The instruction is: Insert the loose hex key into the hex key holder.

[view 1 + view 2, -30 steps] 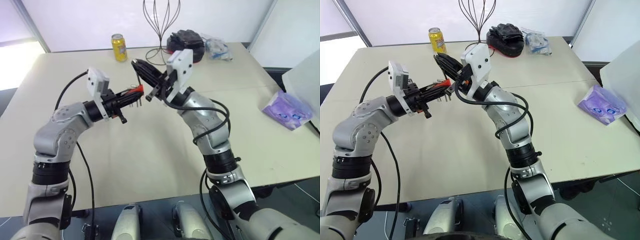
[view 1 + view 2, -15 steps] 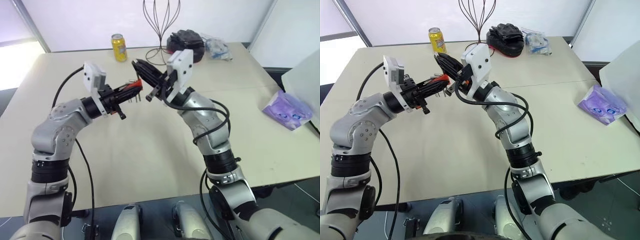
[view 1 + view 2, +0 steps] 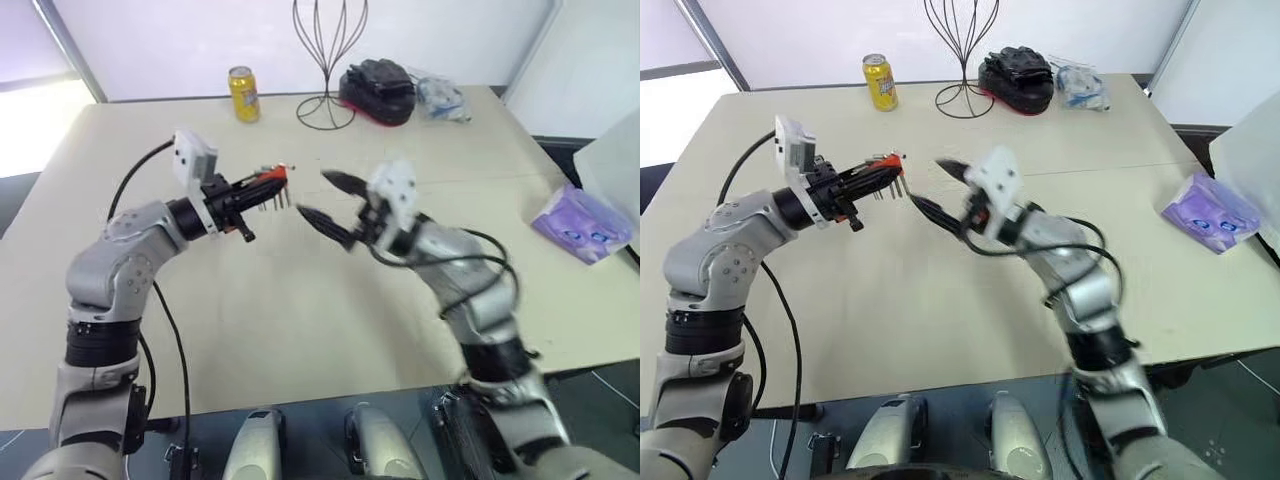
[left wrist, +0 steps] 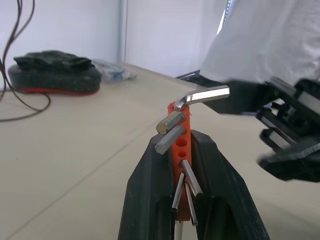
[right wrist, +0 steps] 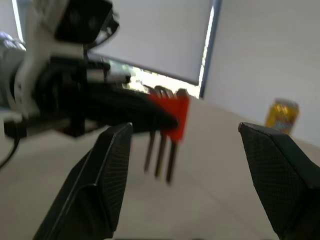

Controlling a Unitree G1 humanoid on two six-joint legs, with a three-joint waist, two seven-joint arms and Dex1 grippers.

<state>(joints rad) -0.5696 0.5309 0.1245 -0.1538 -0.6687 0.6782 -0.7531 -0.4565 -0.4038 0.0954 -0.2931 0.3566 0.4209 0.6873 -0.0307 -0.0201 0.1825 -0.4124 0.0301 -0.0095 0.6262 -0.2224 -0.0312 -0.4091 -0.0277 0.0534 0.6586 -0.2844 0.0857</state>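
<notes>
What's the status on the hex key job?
Left hand shut on holder. Right hand open, clear. Hex key seated in holder. Nothing between them.

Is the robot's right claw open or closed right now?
Open. The right end effector has its two black fingers spread wide apart with nothing between them, facing the hex key holder.

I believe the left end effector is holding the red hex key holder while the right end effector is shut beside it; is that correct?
Not quite. The left end effector does hold the red hex key holder, but the right end effector is open, not shut: the right wrist view shows its two fingers spread wide, empty.
</notes>
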